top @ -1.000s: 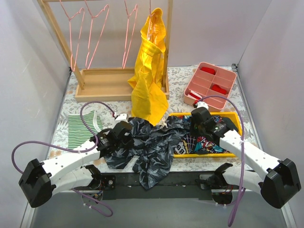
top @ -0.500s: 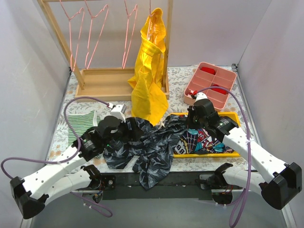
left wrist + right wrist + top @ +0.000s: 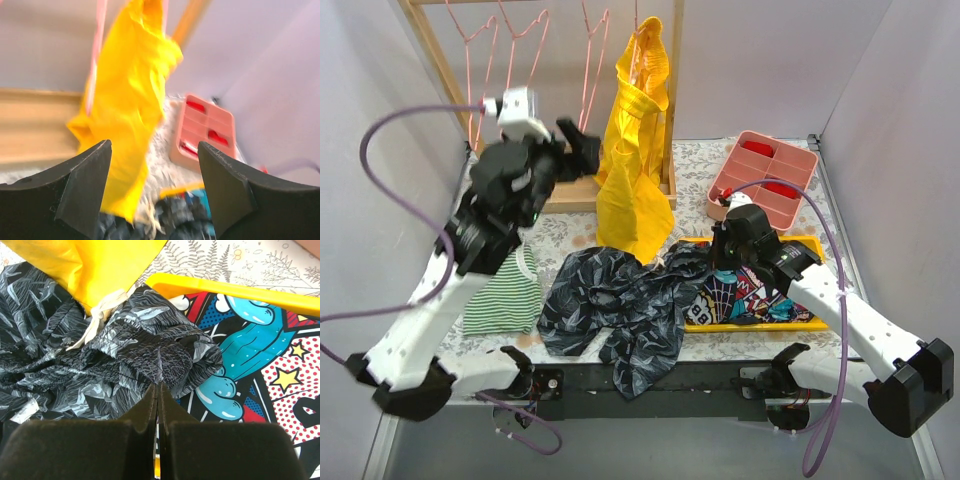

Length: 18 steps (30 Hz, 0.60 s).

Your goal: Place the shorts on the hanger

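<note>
Our left hand [image 3: 578, 140] is raised high over the back of the table [image 3: 700, 170], open and empty, its 2 fingers spread wide. Its wrist view is blurred, but we can make out the yellow garment [image 3: 130, 100] hanging straight ahead between the spread fingers [image 3: 75, 195].

Our right hand [image 3: 718, 262] is low, at the left edge of the yellow tray [image 3: 800, 245]. It is closed tight, and from its wrist view the fingertips [image 3: 150, 405] look pinched on a raised fold of the shorts [image 3: 100, 360].

The shorts [image 3: 620, 300] lie crumpled on the table near its front edge, between our 2 arms. Their right end reaches the tray, and their white drawstring [image 3: 97, 320] shows just under the yellow garment's hem. The multicoloured graphic cloth [image 3: 750, 295] lies in the tray, and the shorts' edge laps over it.

The hanger [image 3: 530, 62] is one of 3 bare pink wire ones on the wooden rack [image 3: 530, 180] at the back left, well apart from the shorts. The yellow garment [image 3: 635, 130] hangs at the rack's right end. A green striped cloth [image 3: 500, 290] lies flat on the left, and a pink compartment box [image 3: 765, 175] with red pieces sits at the back right.
</note>
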Each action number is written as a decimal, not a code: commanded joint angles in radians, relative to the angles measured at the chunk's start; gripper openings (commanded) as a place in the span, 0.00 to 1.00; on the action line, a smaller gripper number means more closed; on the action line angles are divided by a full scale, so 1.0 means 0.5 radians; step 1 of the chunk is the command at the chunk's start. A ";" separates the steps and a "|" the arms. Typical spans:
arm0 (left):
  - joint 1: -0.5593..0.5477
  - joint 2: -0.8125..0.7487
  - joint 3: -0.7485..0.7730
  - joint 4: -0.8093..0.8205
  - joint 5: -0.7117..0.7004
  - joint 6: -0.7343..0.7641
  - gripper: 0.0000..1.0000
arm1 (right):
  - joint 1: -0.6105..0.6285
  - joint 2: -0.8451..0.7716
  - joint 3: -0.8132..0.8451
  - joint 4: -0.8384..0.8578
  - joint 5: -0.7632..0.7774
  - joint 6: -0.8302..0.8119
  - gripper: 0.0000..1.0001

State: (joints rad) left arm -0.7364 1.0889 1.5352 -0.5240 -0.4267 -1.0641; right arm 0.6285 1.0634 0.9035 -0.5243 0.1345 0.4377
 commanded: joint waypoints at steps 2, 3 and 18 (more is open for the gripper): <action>0.478 0.711 0.785 -0.209 0.282 0.278 0.66 | -0.008 0.002 0.080 0.036 -0.054 -0.047 0.01; 0.518 0.806 0.917 -0.240 0.316 0.321 0.65 | -0.005 0.002 0.077 0.036 -0.057 -0.044 0.01; 0.743 1.583 1.584 -0.225 0.553 0.585 0.51 | -0.002 -0.056 0.021 0.049 -0.122 -0.035 0.01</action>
State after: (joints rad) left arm -0.3737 1.9064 2.3123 -0.6365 -0.1535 -0.8227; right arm 0.6285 1.0645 0.9031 -0.5240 0.0940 0.4332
